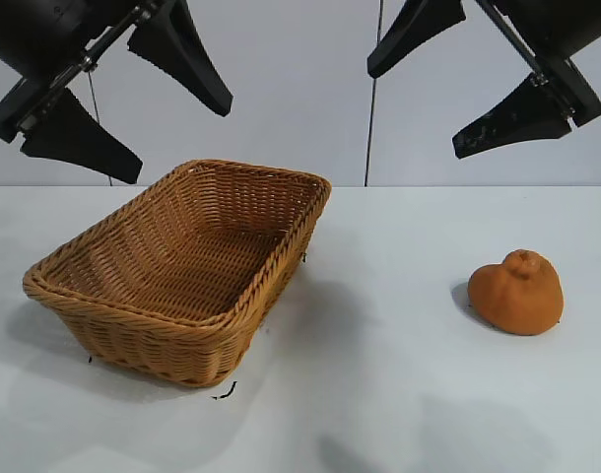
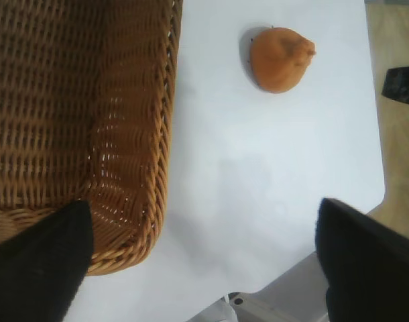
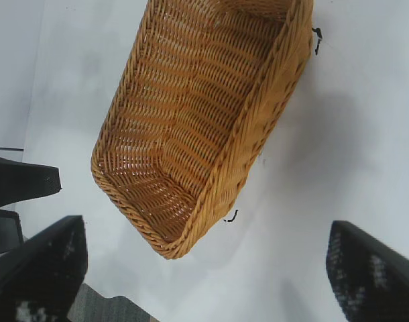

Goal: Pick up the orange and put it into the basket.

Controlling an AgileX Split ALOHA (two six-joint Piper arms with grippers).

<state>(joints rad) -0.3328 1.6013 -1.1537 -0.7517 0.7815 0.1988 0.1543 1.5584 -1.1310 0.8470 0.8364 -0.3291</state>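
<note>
The orange, dull and lumpy with a knob on top, lies on the white table at the right; the left wrist view shows the orange apart from the basket. The tan wicker basket stands at the left with nothing inside. High above the basket hangs my left gripper, open and holding nothing, and in its own view the left gripper spans the basket's corner. My right gripper hangs open and high, up and to the left of the orange. Its wrist view shows the right gripper and basket, not the orange.
The white table runs between basket and orange. Small black marks lie by the basket's near corner. The table's edge shows in the left wrist view, with wooden floor beyond it.
</note>
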